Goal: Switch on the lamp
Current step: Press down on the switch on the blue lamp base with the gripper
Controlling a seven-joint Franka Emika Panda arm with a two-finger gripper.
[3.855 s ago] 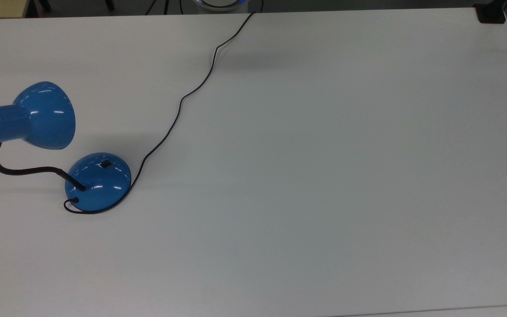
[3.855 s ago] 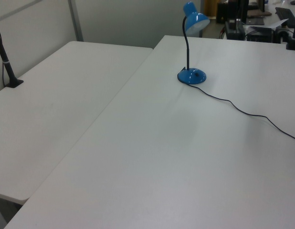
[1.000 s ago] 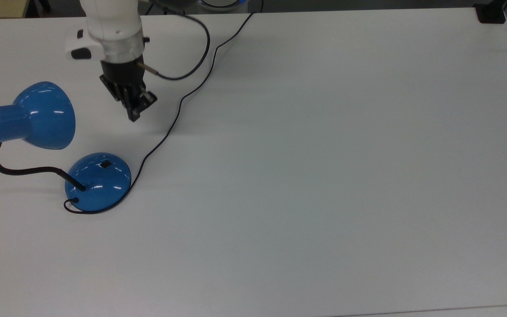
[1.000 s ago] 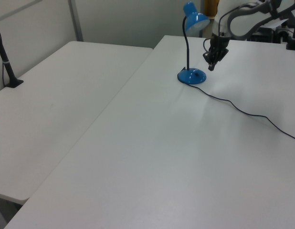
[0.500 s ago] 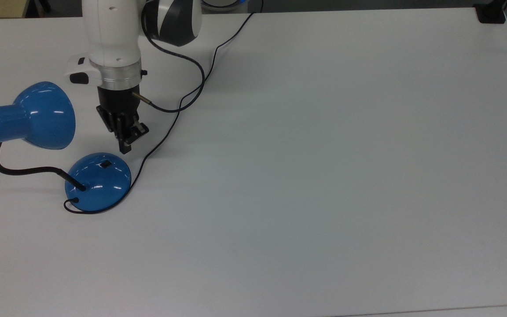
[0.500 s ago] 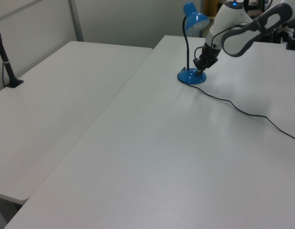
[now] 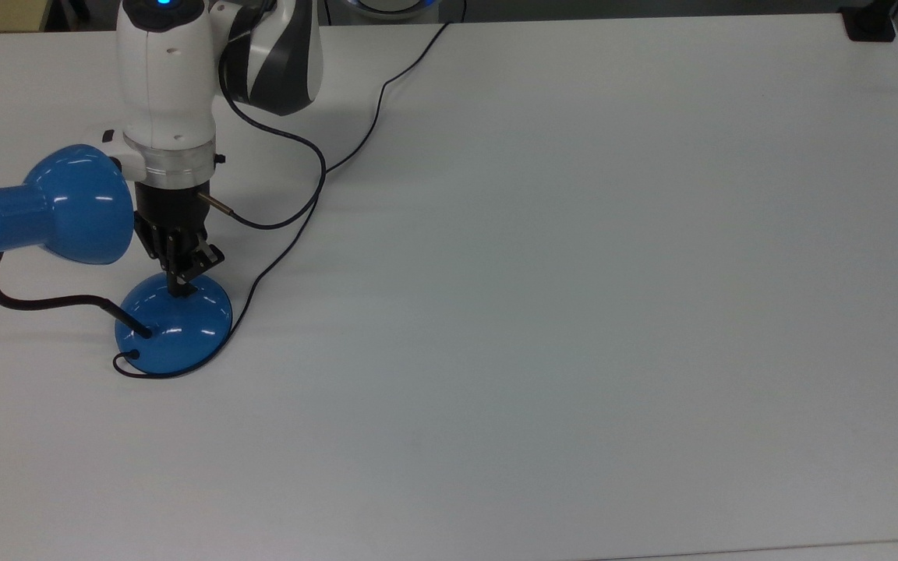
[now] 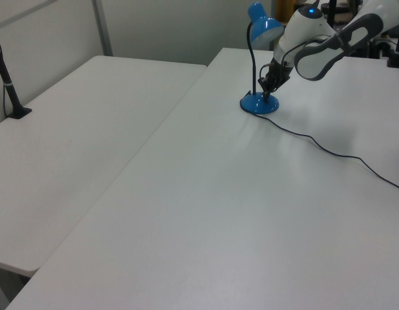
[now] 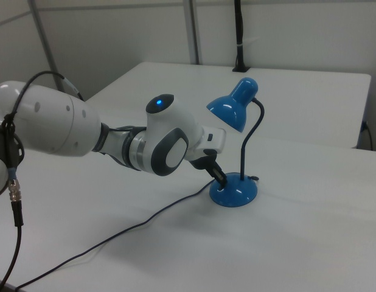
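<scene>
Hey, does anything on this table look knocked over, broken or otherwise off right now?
Nothing stands out. The lamp stands upright on its base, its cord trails loosely across the table, and the gripper is down at the base.

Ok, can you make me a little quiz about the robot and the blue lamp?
1. True or false: the end effector is over the lamp's base.
2. What colour is the lamp's bendy neck?
3. In the top view, the cord runs from the base towards: A) the top edge of the table, B) the bottom edge.

Key: 1 true; 2 black; 3 A.
</scene>
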